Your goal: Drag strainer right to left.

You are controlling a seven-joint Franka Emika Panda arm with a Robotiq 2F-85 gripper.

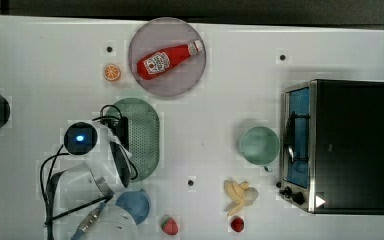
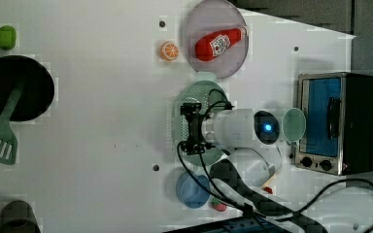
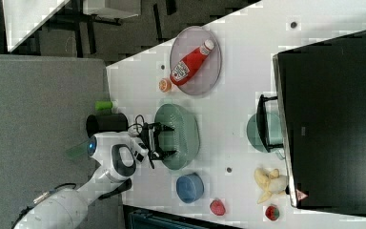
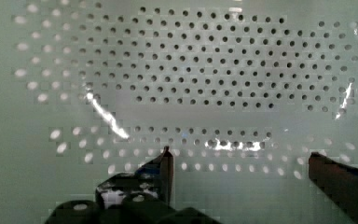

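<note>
The white bench point(image 1: 40, 60) carries the pale green strainer point(image 1: 142, 137) near its middle, with a grey plate point(image 1: 167, 56) and an orange slice point(image 1: 112, 72) just beyond it in the top view. A green cup point(image 1: 258, 145) stands beside a toaster oven point(image 1: 336, 146); a banana point(image 1: 239, 196), two strawberries point(image 1: 169, 225) and a blue bowl point(image 1: 134, 206) lie along the top view's lower edge. In the left view, a black pan point(image 2: 17, 87), a green spatula point(image 2: 0, 141) and a lime point(image 2: 5, 37) occupy the left view's left.

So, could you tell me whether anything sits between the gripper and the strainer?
Nothing visible does. The open gripper hangs directly over the strainer, and the wrist view shows bare perforated bottom between the fingers.
</note>
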